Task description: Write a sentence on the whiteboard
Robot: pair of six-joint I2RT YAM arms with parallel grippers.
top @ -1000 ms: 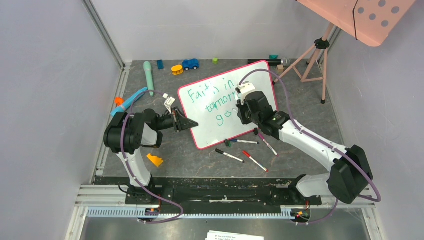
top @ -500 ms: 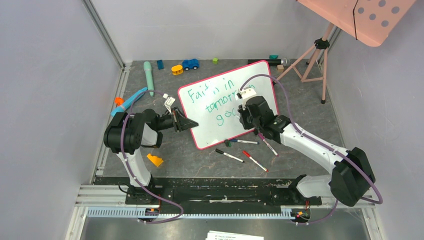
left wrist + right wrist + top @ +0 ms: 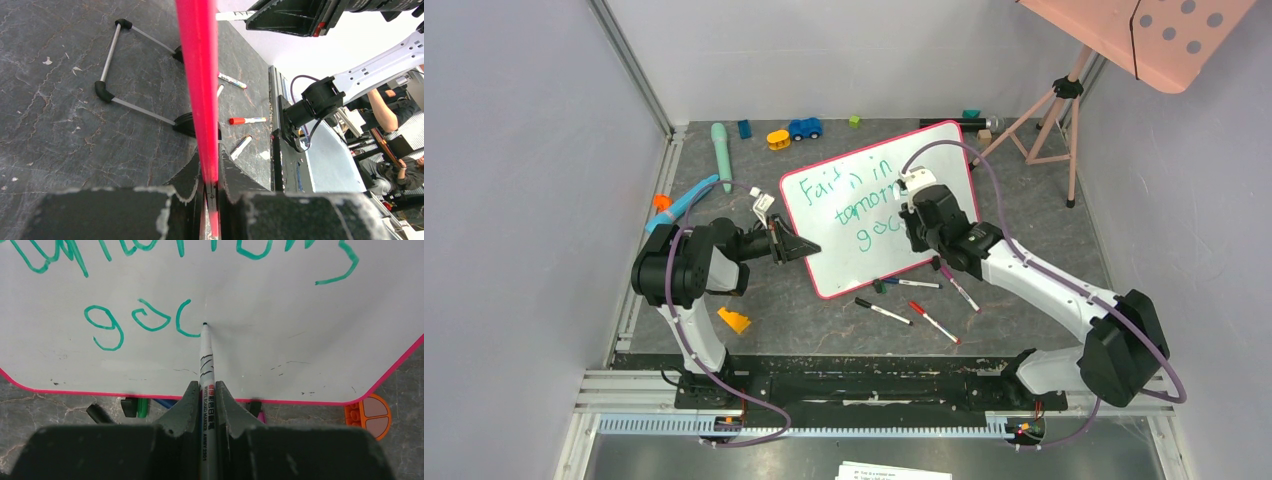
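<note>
The whiteboard with its pink-red rim stands tilted on the dark table. Green words of the sentence run in three lines; the bottom line reads "goc". My left gripper is shut on the board's left rim. My right gripper is shut on a white marker. The marker's tip touches the board at the end of the last green stroke. In the top view the right gripper hides part of the middle line.
Several loose markers lie in front of the board. The board's wire stand shows behind it. Toys lie at the back: a blue car, a yellow piece, a teal stick. An orange block sits near left; a tripod stands back right.
The right gripper shifted slightly over the board's bottom line while a new green curved stroke appeared after "go". The left gripper has stayed clamped on the rim.
</note>
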